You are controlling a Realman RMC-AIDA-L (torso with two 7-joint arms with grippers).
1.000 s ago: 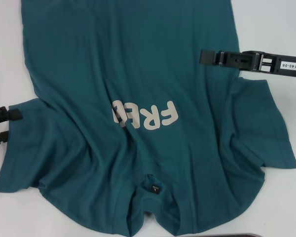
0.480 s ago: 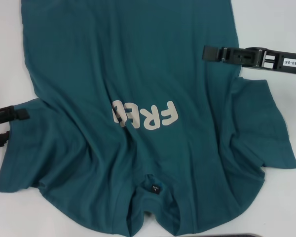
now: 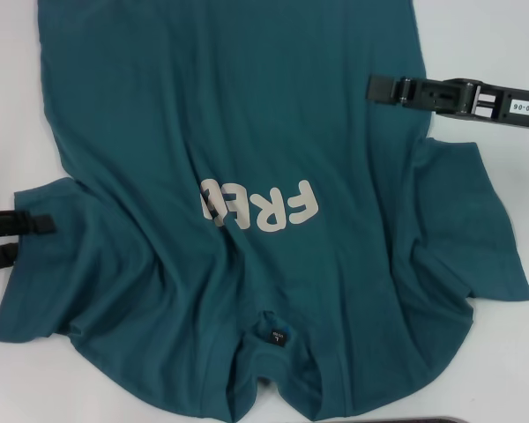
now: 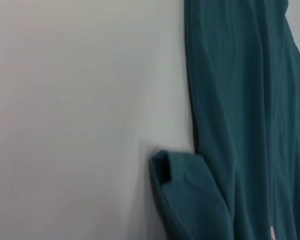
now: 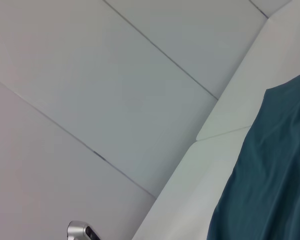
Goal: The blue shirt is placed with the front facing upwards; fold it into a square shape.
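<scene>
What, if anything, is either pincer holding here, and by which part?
Nothing. The left pincer is open at the sleeve edge of the blue shirt; the right pincer hovers over the shirt's side, open and empty.

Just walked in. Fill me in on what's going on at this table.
A two-armed robot is set up to fold the blue shirt, which lies spread front-up on the white table, wrinkled and not yet folded. The left gripper sits open at the edge of the shirt's left sleeve. The right gripper reaches in over the shirt's right side, above the other sleeve. Neither visibly holds any cloth.
</scene>
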